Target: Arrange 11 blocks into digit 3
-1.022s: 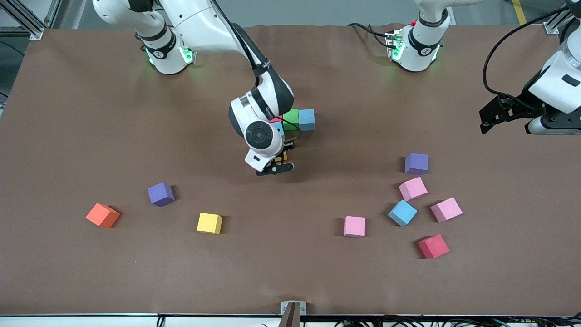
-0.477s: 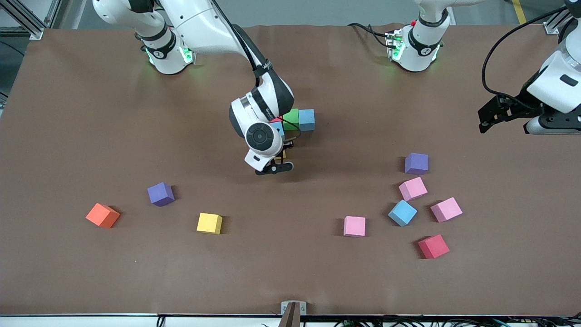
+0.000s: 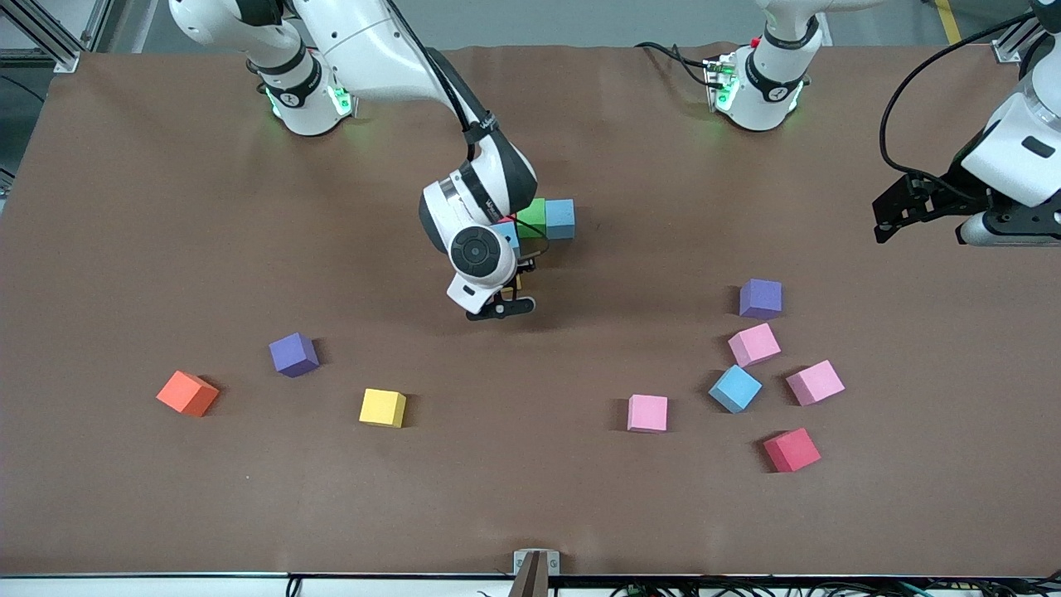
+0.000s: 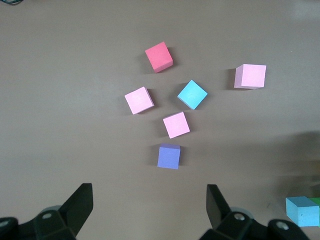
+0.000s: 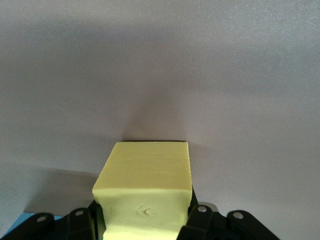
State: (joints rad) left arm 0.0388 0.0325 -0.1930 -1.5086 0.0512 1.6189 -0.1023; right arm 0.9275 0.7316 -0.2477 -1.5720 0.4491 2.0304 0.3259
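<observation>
Surface: a wide table (image 3: 166, 207) under a plain brown cover, its edges creased near the robots' bases; grey floor and metal framing show past the top edge.
Orange cube (image 3: 187, 393): toward the right arm's end, turned cornerwise to the table edge.
Purple block (image 3: 293, 354): beside the orange one, a little farther from the front camera, also turned.
Yellow block (image 3: 382, 408): nearer the front camera, nearly square to the edge.
Right gripper (image 5: 145, 222): low over the middle of the table, clamped on a yellow cube (image 5: 145, 192) seen in the right wrist view, flat faces level.
Started row: green block (image 3: 532, 217) and blue block (image 3: 560, 219) touching side by side, with red and blue edges peeking from under the right arm's wrist.
Loose group: pink block (image 3: 647, 413), blue block (image 3: 734, 388), purple block (image 3: 760, 298), pink block (image 3: 753, 344), red block (image 3: 792, 449), pink block (image 3: 815, 382), most lying askew, apart from one another.
Left gripper (image 4: 150, 205): waiting in the air at the left arm's end, jaws spread wide, holding nothing.
</observation>
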